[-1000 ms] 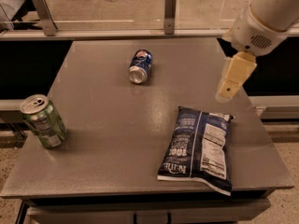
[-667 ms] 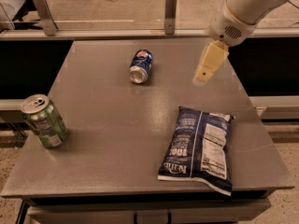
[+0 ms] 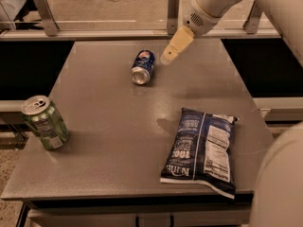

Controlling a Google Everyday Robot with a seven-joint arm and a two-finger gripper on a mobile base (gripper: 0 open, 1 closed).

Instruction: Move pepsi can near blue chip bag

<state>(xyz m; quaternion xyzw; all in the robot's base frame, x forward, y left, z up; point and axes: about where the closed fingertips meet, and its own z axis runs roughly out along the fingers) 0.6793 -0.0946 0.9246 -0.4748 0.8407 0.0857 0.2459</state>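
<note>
Crossing the grey flat table [image 3: 104,141] past the large navy crinkly chip bag [image 3: 201,150] at front right, the arm [image 3: 213,4] has reached the small dark blue pepsi can [image 3: 143,66], lying on its side at the back — pickup looks next. Its tan gripper [image 3: 167,57] angles down-left just beside the can; claw width, I cannot tell.

a green can [image 3: 43,122] stands upright on the grey table [image 3: 109,169].

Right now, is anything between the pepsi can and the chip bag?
Nothing visible: bare table lies between pepsi can and chip bag. The green can stands off at the table's edge; the gripper hangs close beside the pepsi can.
</note>
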